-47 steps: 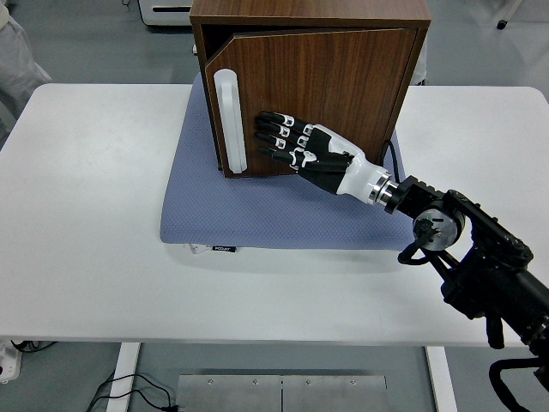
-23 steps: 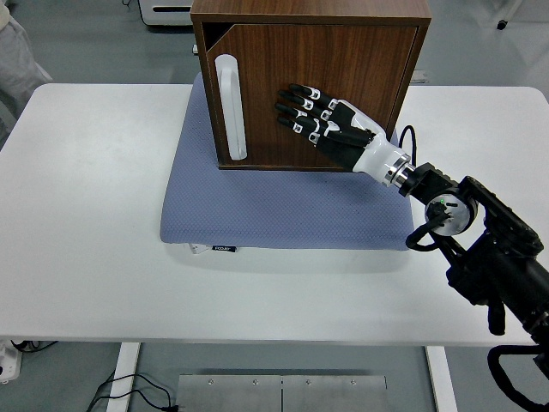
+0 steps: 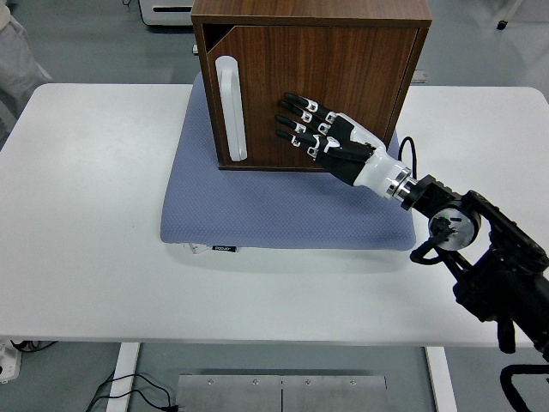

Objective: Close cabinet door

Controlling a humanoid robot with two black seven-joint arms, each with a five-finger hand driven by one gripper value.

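The wooden cabinet (image 3: pixel 313 17) on the blue mat (image 3: pixel 283 215) has its door (image 3: pixel 343 69) shut, the right hand (image 3: pixel 330 137) lying before it, fingers (image 3: pixel 296 116) spread, holding nothing.

One wooden cabinet (image 3: pixel 326 77) stands just beyond the single robot hand (image 3: pixel 322 137), with one door (image 3: pixel 343 69) bearing one white handle (image 3: pixel 232 107) to the hand's left. One blue-grey mat (image 3: pixel 257 215) lies beneath, on one white surface (image 3: pixel 86 215).
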